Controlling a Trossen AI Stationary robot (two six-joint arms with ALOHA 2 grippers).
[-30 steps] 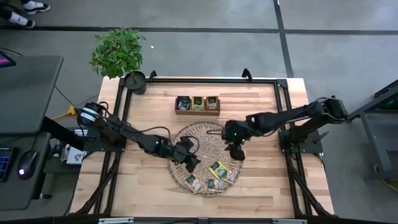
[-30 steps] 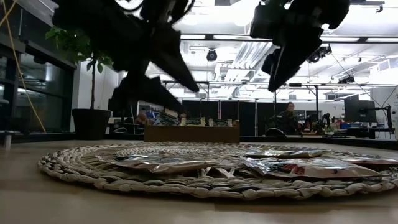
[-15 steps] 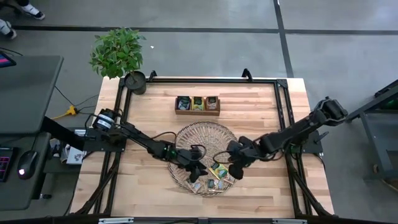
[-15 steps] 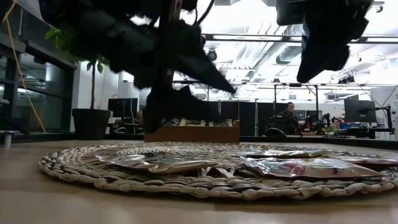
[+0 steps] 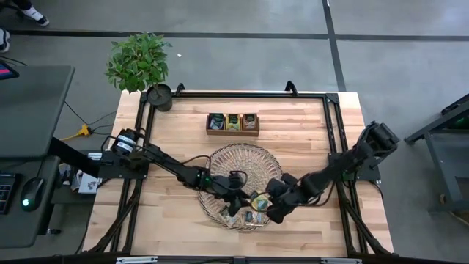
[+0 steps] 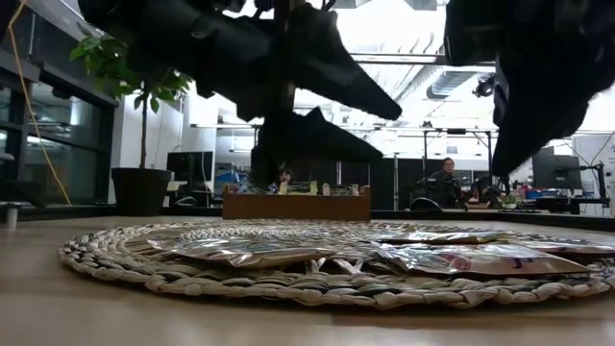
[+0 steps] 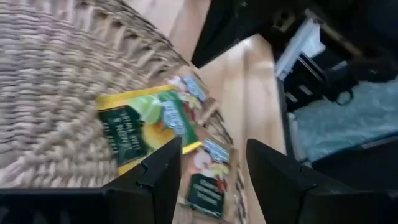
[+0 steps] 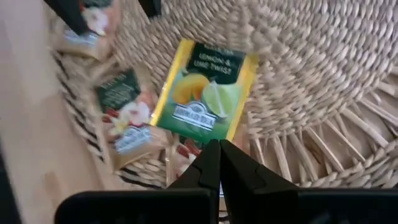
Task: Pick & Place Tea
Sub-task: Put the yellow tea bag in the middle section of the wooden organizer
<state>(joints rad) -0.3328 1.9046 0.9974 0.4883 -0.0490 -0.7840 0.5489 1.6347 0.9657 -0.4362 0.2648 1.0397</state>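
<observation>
Wooden table [image 5: 293, 139] bearing a round woven tray [image 5: 220, 165]. Tea sachets lie on the tray's near part, among them a yellow lemon-lime sachet [image 8: 205, 93]. My right gripper [image 8: 219, 163], fingers closed on nothing, hangs above it; my left gripper [image 7: 214, 165], fingers parted, hovers alongside.

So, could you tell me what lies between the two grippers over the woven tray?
In the high view, the yellow tea sachet lies on the woven tray, between the open left gripper and the shut right gripper.
</observation>
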